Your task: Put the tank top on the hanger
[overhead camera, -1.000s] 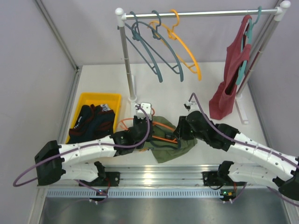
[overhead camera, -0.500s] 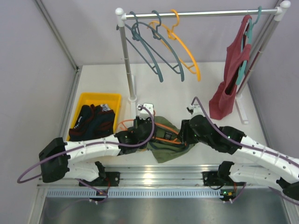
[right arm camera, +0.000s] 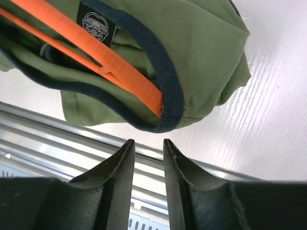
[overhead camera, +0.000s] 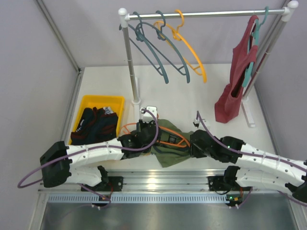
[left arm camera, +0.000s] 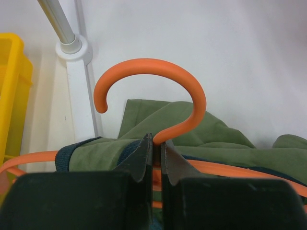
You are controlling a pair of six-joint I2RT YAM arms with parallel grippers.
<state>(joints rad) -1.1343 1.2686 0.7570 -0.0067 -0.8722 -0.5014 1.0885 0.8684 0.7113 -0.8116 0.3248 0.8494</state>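
**Position.** The tank top (overhead camera: 178, 149) lies bunched on the desk (overhead camera: 192, 93), on the arm-base side of the rack post (overhead camera: 129, 62) and a little to the right of its foot. The hanger (overhead camera: 168, 142) is already threaded partly into it. In the left wrist view the hook stands clear of the cloth, pointing back toward the post foot.

**Jaws.**
- The left gripper (left arm camera: 157, 142) has its jaws pinched nearly together on the hanger's neck, just under the hook.
- The right gripper (right arm camera: 147, 146) has its jaws at a narrow gap with nothing between them. The desk's metal edge rail (right arm camera: 72, 139) shows through the gap.

**Governing relation.**
- In the right wrist view, the trimmed edge of the tank top lies directly ahead of the right jaws, just beyond the tips and not touching them.
- One hanger arm ends at that edge, butted against the inside of the navy binding (right arm camera: 165, 76).
- The hanger's long axis runs away from the post across the desk, from the left jaws toward the right jaws.
- The right arm is the nearer one to that free shoulder.
- In my judgement, the next move calls for the right jaws to open wider, take the binding and draw it over the arm's end.

**Materials.**
- The tank top is a soft olive knit, limp and folded, with thicker ribbed navy trim and a small printed neck label (right arm camera: 96, 24).
- The hanger is smooth, rigid orange plastic. Its arms are flat bands and its hook is round in section.
- The cloth is likely to slide readily on the plastic and to slump if released.
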